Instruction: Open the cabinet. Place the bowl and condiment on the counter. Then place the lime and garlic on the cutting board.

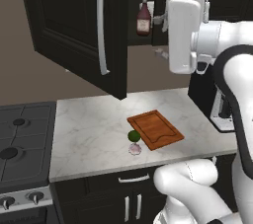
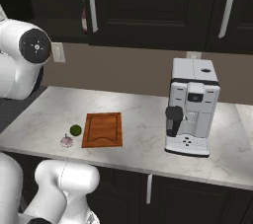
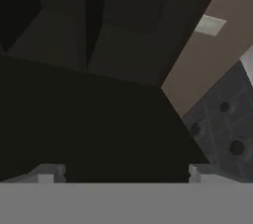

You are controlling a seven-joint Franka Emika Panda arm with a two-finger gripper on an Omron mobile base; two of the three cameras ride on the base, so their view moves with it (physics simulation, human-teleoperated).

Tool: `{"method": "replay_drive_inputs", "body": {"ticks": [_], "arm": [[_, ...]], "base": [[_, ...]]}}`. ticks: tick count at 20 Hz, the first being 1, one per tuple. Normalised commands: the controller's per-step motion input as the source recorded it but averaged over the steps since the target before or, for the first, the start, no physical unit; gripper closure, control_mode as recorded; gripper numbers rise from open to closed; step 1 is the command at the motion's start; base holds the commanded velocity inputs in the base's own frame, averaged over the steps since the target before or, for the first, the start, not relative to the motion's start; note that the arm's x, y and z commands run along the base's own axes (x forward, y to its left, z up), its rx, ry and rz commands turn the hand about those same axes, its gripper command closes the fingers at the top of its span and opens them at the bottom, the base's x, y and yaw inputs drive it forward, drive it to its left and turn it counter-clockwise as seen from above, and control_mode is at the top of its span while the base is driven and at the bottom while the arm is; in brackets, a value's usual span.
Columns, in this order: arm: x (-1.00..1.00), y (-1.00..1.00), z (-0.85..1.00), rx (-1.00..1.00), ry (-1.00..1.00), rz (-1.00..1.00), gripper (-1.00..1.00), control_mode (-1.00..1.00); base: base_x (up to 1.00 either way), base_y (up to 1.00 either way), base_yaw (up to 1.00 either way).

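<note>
The cabinet (image 1: 74, 25) stands with its left door swung wide open, the long silver handle (image 1: 102, 25) facing out over the surface (image 1: 89, 129). Inside the opening, the dark-red condiment (image 1: 144, 19) stands upright on a shelf, just at 9 o'clock of the arm's white wrist housing. The bowl cannot be made out in the dark interior.

On the marble surface the cutting board (image 1: 155, 129) lies flat and bare. The lime (image 1: 133, 135) sits just off the board's edge at its 9 o'clock in the left base view, and the garlic (image 1: 134, 148) lies right beside the lime at its 6 o'clock, both on the marble rather than on the wood. In the right base view a coffee machine (image 2: 191, 113) stands well apart from the board at 3 o'clock. A gas stove (image 1: 22, 139) adjoins the surface at 9 o'clock.

In the hand view the tool (image 3: 123, 171) has its two tips spread far apart with nothing between them, facing dark cabinet panels.
</note>
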Motion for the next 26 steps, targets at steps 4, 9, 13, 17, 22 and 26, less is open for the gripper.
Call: {"method": "replay_drive_inputs", "body": {"ticks": [4,9,13,17,22,26], "arm": [[0.42,0.16,-0.1,0.03,0.0,0.24,-1.0,-1.0],[0.36,0.04,-0.01,0.02,0.0,0.24,-1.0,-1.0],[0.36,0.27,-0.06,0.0,0.0,0.2,-1.0,-1.0],[0.34,0.4,-0.06,0.0,0.02,0.15,-1.0,-1.0],[0.27,0.37,-0.04,0.0,0.0,0.15,-1.0,-1.0],[0.2,0.39,-0.03,0.0,0.0,0.15,-1.0,-1.0]], "base": [[0.0,0.0,0.0],[0.0,0.0,0.0],[0.0,0.0,0.0],[0.0,0.0,0.0],[0.0,0.0,0.0],[0.0,0.0,0.0]]}}
